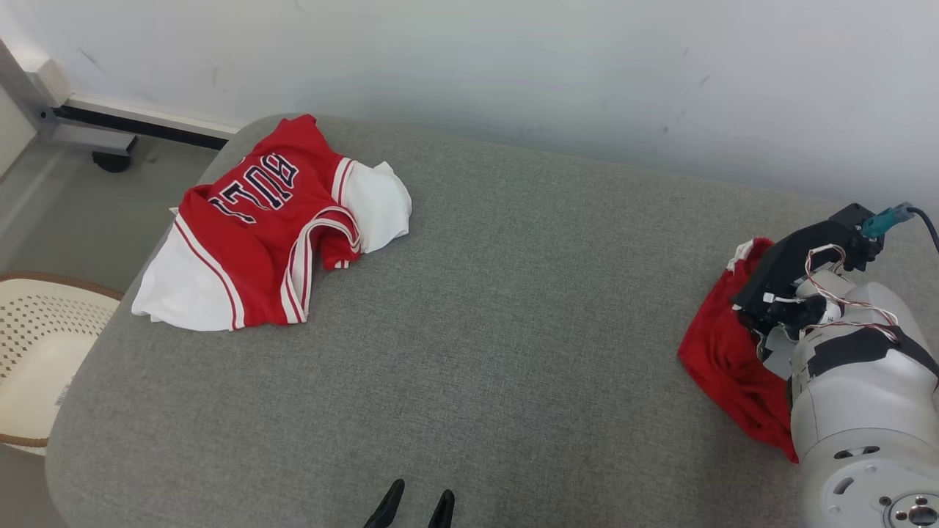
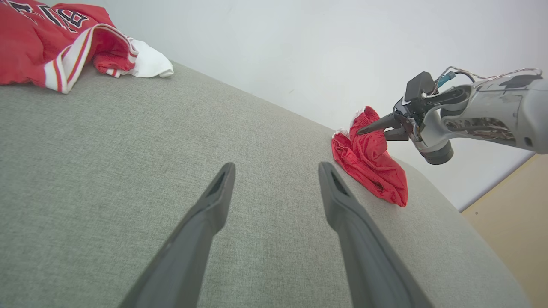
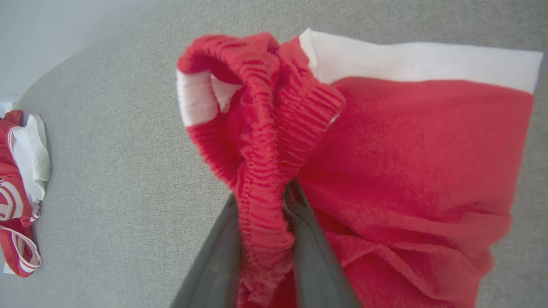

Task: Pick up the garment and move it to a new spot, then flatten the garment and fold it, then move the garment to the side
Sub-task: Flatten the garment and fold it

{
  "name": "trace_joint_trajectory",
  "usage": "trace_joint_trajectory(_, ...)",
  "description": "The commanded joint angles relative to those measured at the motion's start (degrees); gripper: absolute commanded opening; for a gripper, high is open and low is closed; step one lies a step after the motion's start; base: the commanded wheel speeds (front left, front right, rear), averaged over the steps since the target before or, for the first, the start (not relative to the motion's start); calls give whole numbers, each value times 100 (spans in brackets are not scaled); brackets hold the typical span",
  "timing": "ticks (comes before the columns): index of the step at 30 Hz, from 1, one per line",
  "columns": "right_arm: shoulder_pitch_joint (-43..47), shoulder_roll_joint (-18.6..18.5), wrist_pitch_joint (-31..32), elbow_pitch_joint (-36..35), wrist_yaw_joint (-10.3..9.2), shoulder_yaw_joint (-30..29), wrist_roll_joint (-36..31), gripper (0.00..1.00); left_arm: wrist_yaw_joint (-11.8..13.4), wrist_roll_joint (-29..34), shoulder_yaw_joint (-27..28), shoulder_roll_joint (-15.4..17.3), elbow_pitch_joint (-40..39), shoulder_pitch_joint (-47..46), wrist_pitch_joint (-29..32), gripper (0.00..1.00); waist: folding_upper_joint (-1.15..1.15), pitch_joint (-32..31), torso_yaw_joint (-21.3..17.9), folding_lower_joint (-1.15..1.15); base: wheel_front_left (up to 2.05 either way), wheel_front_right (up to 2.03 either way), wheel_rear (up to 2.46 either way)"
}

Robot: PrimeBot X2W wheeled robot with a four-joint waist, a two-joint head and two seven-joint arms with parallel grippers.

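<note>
Right wrist view: right gripper [image 3: 263,194] fingers pressed together on the ribbed waistband [image 3: 265,128] of the red garment [image 3: 406,149], band bunched between them. Rest of the garment lies crumpled on the grey padded surface [image 1: 513,308], at its right edge in head view. Left gripper [image 2: 276,166] spread, holding nothing, at the near edge mid-surface; touching neither garment. Red-and-white jersey [image 1: 257,227] at the far left corner, well apart. Perforated basket [image 1: 44,345] on the floor, left of the surface.
</note>
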Motion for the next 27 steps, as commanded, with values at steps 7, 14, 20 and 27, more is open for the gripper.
trace_joint_trajectory(7, -230, 11, -563, 379, 2, -265, -224, 100, 28, -57, 47, 5, 19, -9, -41, 100, 0, -1, -64, 0, 0, 0, 0)
trace_joint_trajectory(14, -358, 9, -1194, 548, 2, -338, -327, 100, 62, -52, 128, 58, -16, 59, -39, 100, 0, -175, -324, 0, 0, 0, 0)
trace_joint_trajectory(20, 239, 15, -1504, 55, 2, -48, -422, 24, 81, -63, 113, 64, -32, 108, -42, 100, 0, -318, -447, 0, 0, 0, 0)
trace_joint_trajectory(27, 706, 14, -1730, 213, 2, 220, -440, 0, 32, -80, 45, 74, -56, 98, -37, 100, 0, -226, -353, 0, 0, 0, 0)
